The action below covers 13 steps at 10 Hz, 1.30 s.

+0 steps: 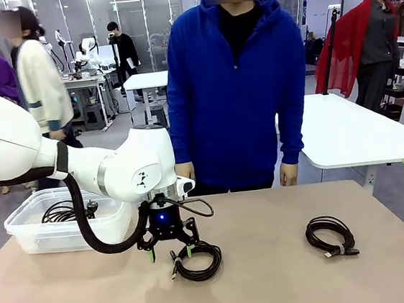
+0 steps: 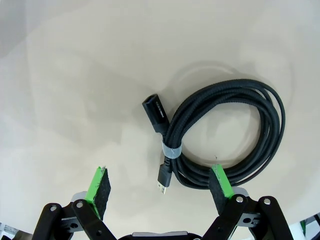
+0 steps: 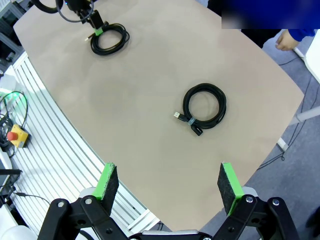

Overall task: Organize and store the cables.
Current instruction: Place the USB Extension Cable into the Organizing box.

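One coiled black cable (image 1: 199, 274) lies on the tan table (image 1: 274, 288) right under my left gripper (image 1: 171, 253), which hangs open just above it. In the left wrist view the coil (image 2: 274, 125) lies to the right, and its banded part with both connectors (image 2: 156, 111) runs between my green fingertips (image 2: 100, 184). A second coiled cable (image 1: 330, 220) rests at the table's right. My right gripper (image 3: 167, 182) is open and empty, high over the table's edge, with that cable (image 3: 221, 107) well below and the other coil (image 3: 125, 37) far off.
A clear plastic bin (image 1: 30, 238) stands at the table's left rear and holds a black cable (image 1: 64, 211). A person in a blue hoodie (image 1: 239, 90) stands at the far edge, hands (image 1: 288, 174) down. A white table (image 1: 352, 136) stands behind on the right.
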Tool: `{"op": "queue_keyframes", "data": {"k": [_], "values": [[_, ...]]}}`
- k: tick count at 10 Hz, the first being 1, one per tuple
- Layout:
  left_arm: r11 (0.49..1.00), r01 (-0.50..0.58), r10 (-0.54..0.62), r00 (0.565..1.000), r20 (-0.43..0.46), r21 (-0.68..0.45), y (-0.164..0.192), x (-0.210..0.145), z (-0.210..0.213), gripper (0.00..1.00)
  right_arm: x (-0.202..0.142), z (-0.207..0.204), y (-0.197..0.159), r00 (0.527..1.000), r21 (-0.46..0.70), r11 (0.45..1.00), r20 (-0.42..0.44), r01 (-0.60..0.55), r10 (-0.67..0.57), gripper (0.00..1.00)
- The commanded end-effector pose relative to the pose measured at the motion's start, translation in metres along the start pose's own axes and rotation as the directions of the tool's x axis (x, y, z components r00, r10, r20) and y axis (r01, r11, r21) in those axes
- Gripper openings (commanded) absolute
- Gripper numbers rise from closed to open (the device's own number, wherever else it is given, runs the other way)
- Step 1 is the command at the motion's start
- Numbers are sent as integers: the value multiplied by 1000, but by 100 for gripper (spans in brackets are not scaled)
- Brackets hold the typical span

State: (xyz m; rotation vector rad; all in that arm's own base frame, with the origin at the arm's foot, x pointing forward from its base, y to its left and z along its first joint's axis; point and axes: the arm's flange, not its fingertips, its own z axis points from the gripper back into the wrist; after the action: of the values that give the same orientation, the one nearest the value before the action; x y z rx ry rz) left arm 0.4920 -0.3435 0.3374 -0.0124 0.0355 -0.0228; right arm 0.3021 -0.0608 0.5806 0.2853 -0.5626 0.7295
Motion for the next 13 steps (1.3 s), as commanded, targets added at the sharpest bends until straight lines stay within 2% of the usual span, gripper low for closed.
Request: {"op": "queue_keyframes", "data": {"k": [1,5,8,13], "values": [[1000,24,-24,999,48,1,1,5,-10,100,1,0,1,1000,8,1000,12,6,-6,100],[996,80,-83,991,101,39,1,2,-12,100,1,0,1,1000,8,1000,12,6,-6,100],[993,115,-117,990,80,35,1,5,-14,100,1,0,1,1000,8,1000,12,6,-6,100],[1000,28,-27,996,89,-2,-5,-9,-23,100,1,0,1,1000,8,1000,12,6,-6,100]]}}
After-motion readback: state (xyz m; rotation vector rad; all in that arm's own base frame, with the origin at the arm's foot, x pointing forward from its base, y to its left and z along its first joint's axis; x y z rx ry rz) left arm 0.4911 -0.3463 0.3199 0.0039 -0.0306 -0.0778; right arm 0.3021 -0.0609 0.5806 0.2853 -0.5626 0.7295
